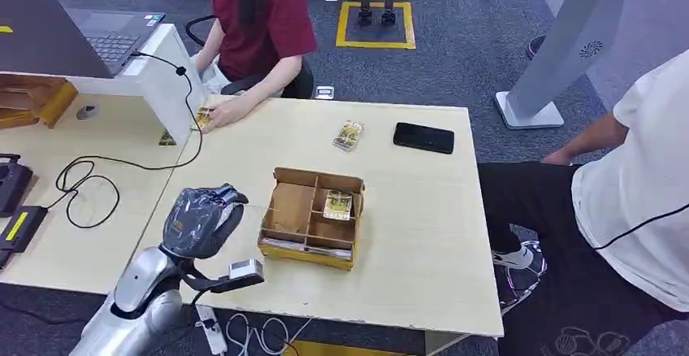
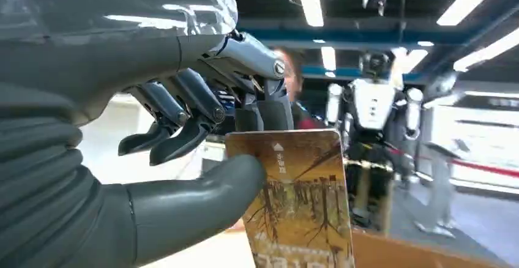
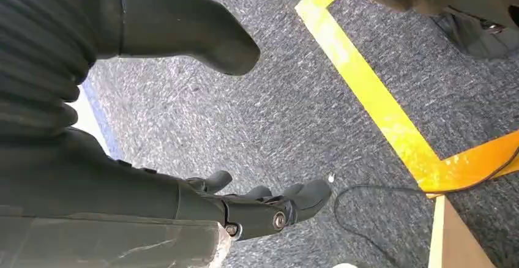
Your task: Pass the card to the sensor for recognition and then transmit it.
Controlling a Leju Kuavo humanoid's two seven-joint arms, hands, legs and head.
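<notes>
1. We see the left hand pinching the card between thumb and fingers, raised just left of the cardboard box.
2. Card: yellow-brown, dark tree-like artwork, small white print near its top edge.
3. Right hand hangs over grey carpet, fingers apart, holding nothing.
4. Inside the box lies another card.
5. Beyond the box: a wrapped card, a black phone.
</notes>
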